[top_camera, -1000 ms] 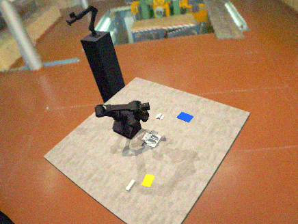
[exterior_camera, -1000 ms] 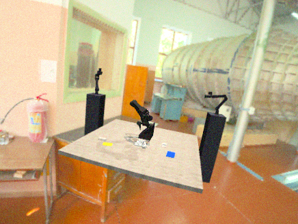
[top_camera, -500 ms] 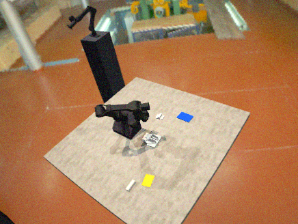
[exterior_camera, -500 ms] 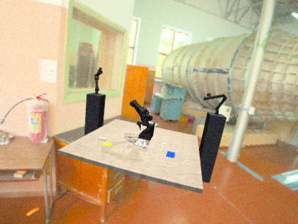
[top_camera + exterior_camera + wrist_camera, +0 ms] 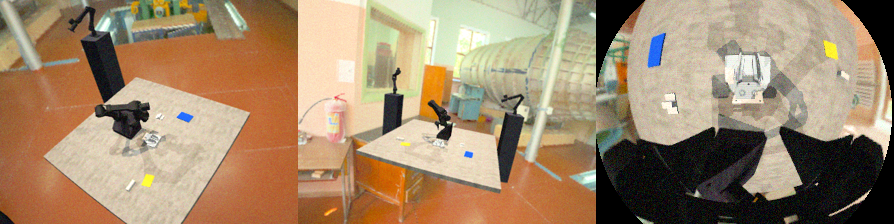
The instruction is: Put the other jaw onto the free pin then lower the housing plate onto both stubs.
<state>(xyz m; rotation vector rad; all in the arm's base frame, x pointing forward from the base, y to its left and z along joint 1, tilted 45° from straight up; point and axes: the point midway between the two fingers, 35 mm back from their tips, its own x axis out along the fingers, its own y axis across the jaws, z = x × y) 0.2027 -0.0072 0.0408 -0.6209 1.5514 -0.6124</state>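
The grey-white gripper assembly (image 5: 152, 139) (image 5: 439, 143) (image 5: 747, 75) lies on the table. Its two long jaws stand side by side, roughly parallel, pointing away from the arm in the wrist view. The housing plate (image 5: 748, 86) lies across their near ends, with two round spots showing on it; it looks flat, but any small gap is too small to tell. The gear teeth are hidden beneath it. My gripper (image 5: 145, 117) (image 5: 437, 126) (image 5: 748, 130) is open and empty, raised above and back from the assembly, touching nothing there.
A blue patch (image 5: 184, 117) (image 5: 468, 154) (image 5: 656, 50) and small white pieces (image 5: 160, 117) (image 5: 462, 145) (image 5: 670, 103) lie to one side. A yellow patch (image 5: 147, 180) (image 5: 405, 144) (image 5: 831, 50) and a white block (image 5: 130, 185) (image 5: 400, 138) (image 5: 843, 75) lie to the other.
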